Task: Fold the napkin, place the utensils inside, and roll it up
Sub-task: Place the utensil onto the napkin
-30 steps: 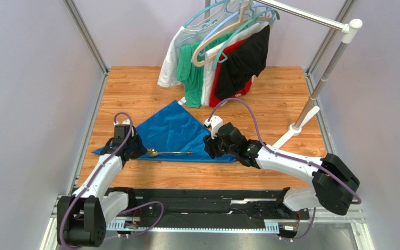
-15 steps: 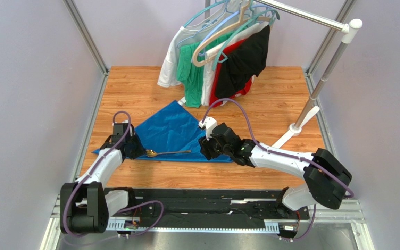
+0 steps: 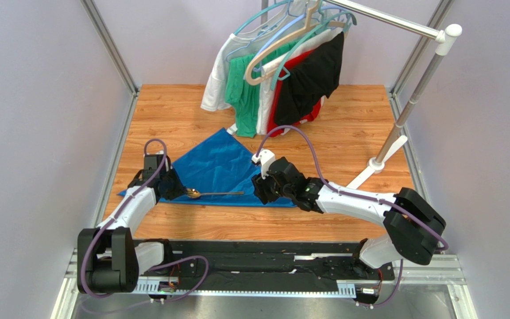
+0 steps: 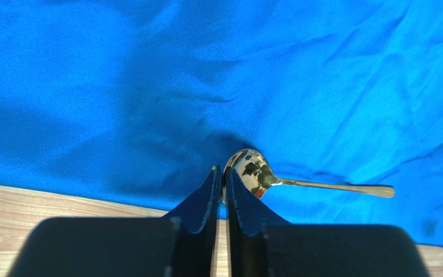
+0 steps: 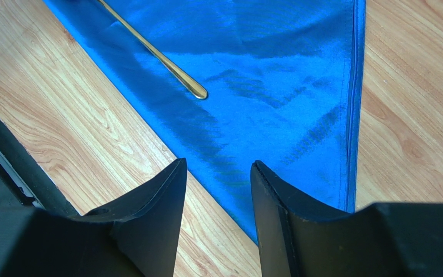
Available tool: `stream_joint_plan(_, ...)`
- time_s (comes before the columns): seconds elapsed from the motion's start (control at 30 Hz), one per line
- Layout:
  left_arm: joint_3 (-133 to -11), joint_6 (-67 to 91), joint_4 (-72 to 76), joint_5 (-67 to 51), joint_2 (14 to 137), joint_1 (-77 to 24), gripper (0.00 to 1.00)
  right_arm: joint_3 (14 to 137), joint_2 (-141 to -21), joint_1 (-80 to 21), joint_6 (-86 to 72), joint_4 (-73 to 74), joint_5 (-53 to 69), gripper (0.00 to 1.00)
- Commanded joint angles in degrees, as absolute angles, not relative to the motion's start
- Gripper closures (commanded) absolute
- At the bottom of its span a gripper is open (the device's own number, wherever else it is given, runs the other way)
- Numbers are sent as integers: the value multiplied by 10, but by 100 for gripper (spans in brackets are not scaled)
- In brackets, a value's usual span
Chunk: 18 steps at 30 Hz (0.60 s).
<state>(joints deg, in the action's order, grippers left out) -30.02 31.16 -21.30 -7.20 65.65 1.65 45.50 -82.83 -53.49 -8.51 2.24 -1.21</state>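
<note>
The royal-blue napkin (image 3: 221, 166) lies folded into a triangle on the wooden table, long edge toward me. A gold spoon (image 3: 214, 194) lies on it along that edge, bowl to the left. My left gripper (image 3: 174, 191) is at the bowl. In the left wrist view (image 4: 224, 172) its jaws are shut to a thin slit on the left rim of the spoon bowl (image 4: 251, 168), over the napkin (image 4: 206, 69). My right gripper (image 3: 262, 189) is open and empty above the napkin's right front corner (image 5: 287, 86). The spoon's handle end (image 5: 192, 89) lies ahead of it (image 5: 218, 173).
A clothes rack (image 3: 397, 126) stands at the back right, its foot (image 3: 376, 163) on the table. Green, white, red and black garments (image 3: 284, 80) hang from it down to the table behind the napkin. Metal frame posts (image 3: 108, 46) bound the table.
My right gripper has moved left along the napkin's front edge toward the spoon's handle. My left arm has shifted slightly at the bowl. The spoon and napkin have stayed put.
</note>
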Motion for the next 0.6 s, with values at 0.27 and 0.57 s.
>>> stream_joint_plan(0.27,-330,307,-230,-38,624,20,31,443,-733,-538,-177,59,-118,51)
stream_joint_plan(0.57,-410,286,-288,-30,557,5,9,410,-658,-536,-423,237,-294,50)
